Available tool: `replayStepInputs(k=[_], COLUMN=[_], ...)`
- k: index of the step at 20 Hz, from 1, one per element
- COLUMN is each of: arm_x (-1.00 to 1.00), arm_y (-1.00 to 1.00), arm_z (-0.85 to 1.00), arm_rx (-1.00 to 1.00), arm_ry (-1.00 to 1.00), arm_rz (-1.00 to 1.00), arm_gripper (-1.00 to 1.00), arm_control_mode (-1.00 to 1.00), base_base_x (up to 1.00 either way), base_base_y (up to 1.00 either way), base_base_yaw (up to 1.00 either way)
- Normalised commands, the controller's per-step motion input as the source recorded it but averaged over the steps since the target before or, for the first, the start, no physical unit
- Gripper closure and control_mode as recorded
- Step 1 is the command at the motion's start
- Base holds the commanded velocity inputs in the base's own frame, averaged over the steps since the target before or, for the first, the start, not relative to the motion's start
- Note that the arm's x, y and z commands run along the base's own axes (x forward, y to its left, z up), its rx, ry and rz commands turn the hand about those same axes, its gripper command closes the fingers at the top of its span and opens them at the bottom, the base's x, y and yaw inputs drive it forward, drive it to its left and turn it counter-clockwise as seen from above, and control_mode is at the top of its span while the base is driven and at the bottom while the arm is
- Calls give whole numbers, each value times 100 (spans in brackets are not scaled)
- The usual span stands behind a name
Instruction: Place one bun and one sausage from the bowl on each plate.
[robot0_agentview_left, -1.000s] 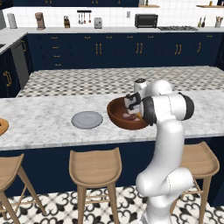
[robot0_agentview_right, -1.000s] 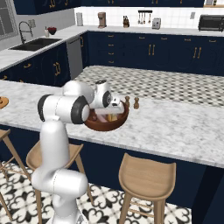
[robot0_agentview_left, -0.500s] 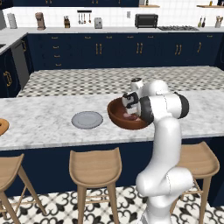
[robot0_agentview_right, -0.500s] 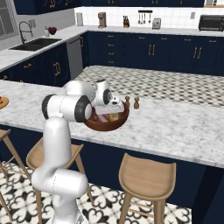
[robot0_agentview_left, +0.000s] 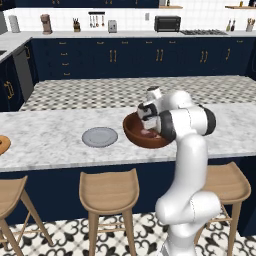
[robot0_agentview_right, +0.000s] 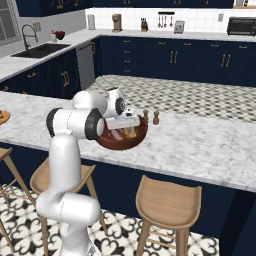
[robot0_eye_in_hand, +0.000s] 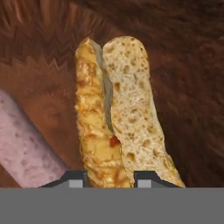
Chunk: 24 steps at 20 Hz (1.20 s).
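Observation:
The dark wooden bowl (robot0_agentview_left: 131, 134) (robot0_agentview_right: 120, 145) sits on the marble island, and my gripper (robot0_agentview_left: 150, 128) (robot0_agentview_right: 125, 131) (robot0_eye_in_hand: 110, 179) reaches down inside it. In the hand view a split golden bun (robot0_eye_in_hand: 113, 109) runs lengthwise up from between my fingertips (robot0_eye_in_hand: 76, 178), its lower end filling the gap between them. A pinkish sausage (robot0_eye_in_hand: 22, 140) lies just left of it on the bowl's floor. To the left of the bowl lies the grey plate (robot0_agentview_left: 100, 136), bare. Farther off, the orange wooden plate (robot0_agentview_left: 2, 145) (robot0_agentview_right: 2, 116) shows at the island's left edge.
Two small brown shakers (robot0_agentview_right: 145, 116) (robot0_agentview_right: 156, 119) stand just behind the bowl. Wooden stools (robot0_agentview_left: 109, 187) (robot0_agentview_right: 167, 200) line the island's near side. Bare marble lies between the bowl and the grey plate.
The hand has risen a little in the bowl, and the arm has shifted slightly. Bowl and plates have not moved.

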Motion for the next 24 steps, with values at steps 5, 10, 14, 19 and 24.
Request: replayStepInputs(k=[5, 10, 14, 19, 24], arm_x=[-83, -100, -25, 0, 0], arm_y=[8, 14, 14, 0, 0], arm_z=[98, 57, 15, 0, 0], arm_rx=[4, 0, 0, 0, 0], arm_ry=[-8, -17, -4, 0, 0], arm_rz=[0, 0, 0, 0, 0], arm_gripper=[100, 100, 100, 100, 100], arm_control_mode=[-100, -100, 100, 100, 100], base_base_x=[0, 0, -64, -24, 32], base_base_y=[0, 0, 66, 100, 90], base_base_yaw=[0, 0, 0, -15, -35])
